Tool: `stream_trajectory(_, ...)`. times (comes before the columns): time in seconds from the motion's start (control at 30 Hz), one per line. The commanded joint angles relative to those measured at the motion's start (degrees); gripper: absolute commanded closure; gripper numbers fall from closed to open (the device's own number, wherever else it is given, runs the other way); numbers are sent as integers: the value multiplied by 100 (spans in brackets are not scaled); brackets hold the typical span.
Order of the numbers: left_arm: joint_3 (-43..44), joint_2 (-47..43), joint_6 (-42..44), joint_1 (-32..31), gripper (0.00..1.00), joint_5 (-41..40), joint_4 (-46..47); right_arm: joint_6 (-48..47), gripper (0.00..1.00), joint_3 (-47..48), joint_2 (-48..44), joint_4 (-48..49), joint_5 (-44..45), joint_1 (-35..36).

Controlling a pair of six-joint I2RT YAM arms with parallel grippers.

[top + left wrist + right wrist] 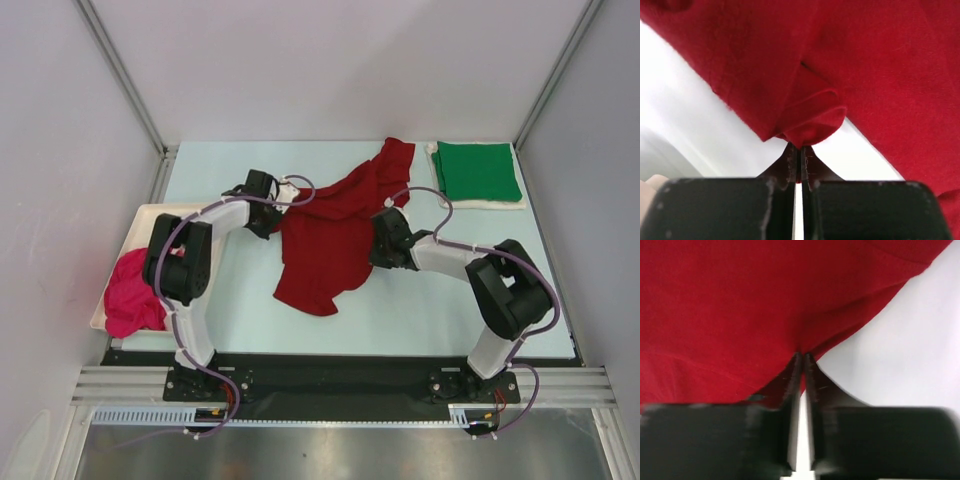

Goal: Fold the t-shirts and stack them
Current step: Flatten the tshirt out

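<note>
The pale table carries the dark red t-shirt at its middle, loose and rumpled, with one part trailing toward the far edge. The green t-shirt lies folded square at the far right corner. The bright pink t-shirt sits crumpled in the cream tray at the left. The left gripper is pinched tight on a bunched fold of the red cloth, and the right gripper is clamped on its edge.

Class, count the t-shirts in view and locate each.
3. Dark red t-shirt: mid-table, pinched by left gripper and right gripper. Bright pink t-shirt: bunched in the tray, left. Green t-shirt: folded, far right, on a white layer that may be another.
</note>
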Motion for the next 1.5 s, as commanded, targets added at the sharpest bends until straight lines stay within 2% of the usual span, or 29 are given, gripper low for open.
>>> stream_trajectory(0.0, -18, -328, 11, -8, 100, 237, 111, 120, 100, -48, -161, 266, -28, -218)
stream_trajectory(0.17, -458, -1399, 152, 159, 100, 948, -449, -99, 100, -383, -1353, -76, -10, -789)
stream_trajectory(0.3, -950, -2733, 529, 396, 100, 1642, -1188, -451, 100, -629, -2417, -629, -221, -1509)
stream_trajectory(0.4, -1091, -3498, 758, 704, 100, 2144, -1830, -785, 100, -595, -3139, -1174, -441, -1993)
stream_trajectory(0.5, -1222, -4009, 899, 985, 100, 2364, -2181, -1048, 100, -331, -3387, -1614, -661, -2310)
stream_trajectory(0.6, -1381, -4143, 952, 1047, 100, 2338, -2280, -1233, 100, 160, -3195, -1799, -977, -2407)
stream_trajectory(0.7, -1399, -3986, 899, 1117, 100, 2189, -2166, -1330, 100, 782, -2537, -1721, -1196, -2407)
stream_trajectory(0.83, -1224, -3503, 689, 1214, 100, 1873, -1805, -1593, 100, 1733, -1185, -1493, -1259, -2468)
stream_trajectory(0.87, -1154, -3389, 654, 1214, 100, 1863, -1814, -1629, 100, 1909, -625, -1448, -1206, -2495)
stream_trajectory(0.93, -1013, -3133, 618, 1214, 100, 1986, -1840, -1664, 100, 2469, -103, -1517, -1188, -2626)
stream_trajectory(0.97, -995, -3080, 609, 1223, 100, 2073, -1884, -1682, 95, 2621, 160, -1588, -1171, -2670)
stream_trajectory(1.0, -1003, -3036, 601, 1214, 100, 2213, -1919, -1699, 74, 2762, 502, -1658, -1145, -2697)
stream_trajectory(1.1, -1178, -3141, 653, 1223, 100, 2320, -1963, -1787, 43, 2808, 595, -1957, -873, -2724)
stream_trajectory(1.2, -1407, -3334, 723, 1214, 100, 2338, -1928, -1796, 32, 1983, 121, -1809, -514, -2636)
stream_trajectory(1.27, -1478, -3439, 741, 1223, 100, 2329, -1911, -1805, 29, 1204, -415, -1580, -319, -2496)
stream_trajectory(1.47, -1531, -3589, 680, 1214, 100, 2426, -1972, -1542, 28, 84, -813, -1571, -117, -2250)
